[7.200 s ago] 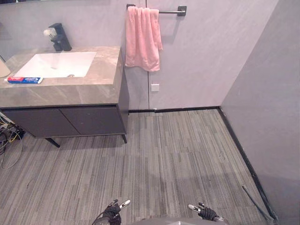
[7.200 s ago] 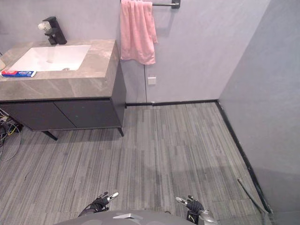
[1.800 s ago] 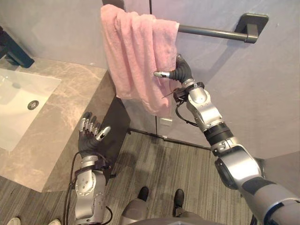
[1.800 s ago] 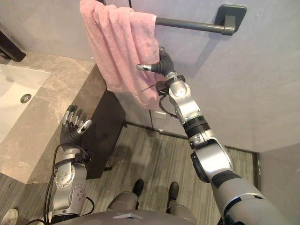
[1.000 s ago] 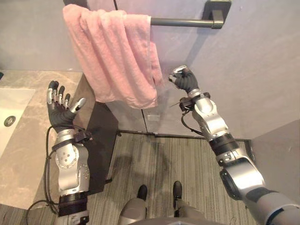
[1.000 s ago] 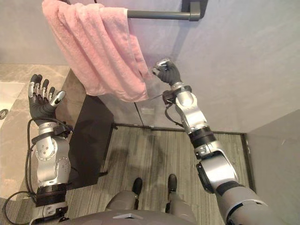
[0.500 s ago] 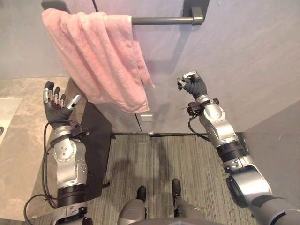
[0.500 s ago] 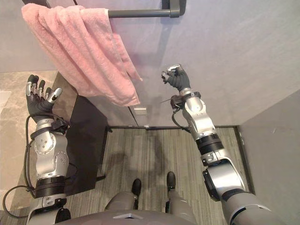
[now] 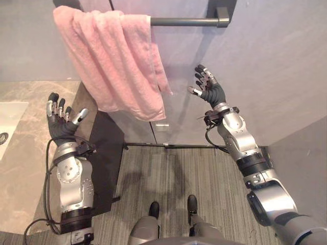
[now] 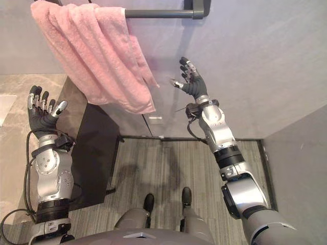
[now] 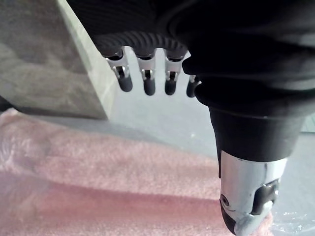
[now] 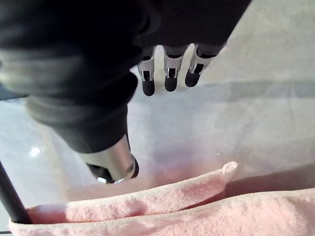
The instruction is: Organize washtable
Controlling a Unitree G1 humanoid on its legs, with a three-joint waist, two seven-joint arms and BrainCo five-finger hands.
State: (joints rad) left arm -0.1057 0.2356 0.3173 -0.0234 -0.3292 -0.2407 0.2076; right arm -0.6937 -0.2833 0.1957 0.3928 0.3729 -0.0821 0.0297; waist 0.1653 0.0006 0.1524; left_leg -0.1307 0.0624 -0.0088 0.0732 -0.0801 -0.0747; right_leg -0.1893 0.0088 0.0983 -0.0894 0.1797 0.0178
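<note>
Right robot hand (image 9: 207, 88) and left robot hand (image 9: 60, 118) released, towel (image 9: 115, 61) bunched at one end of the rail (image 9: 186, 22)

Both hold nothing, with fingers straight and spread. The right robot hand is just beside the pink towel's hanging right edge but apart from it. The left robot hand is raised low on the towel's other side, over the edge of the worktop (image 9: 25, 153). The towel hangs crooked, crowded against the rail's left end. The main risk is a tug on one hanging side only: the cloth looks free to slide over the bar and drop to the floor (image 9: 168, 173). A pinch catching a single layer would skew it further. The right robot hand is close to the wall (image 9: 265, 61), so reaching past the cloth could jam fingertips against it
</note>
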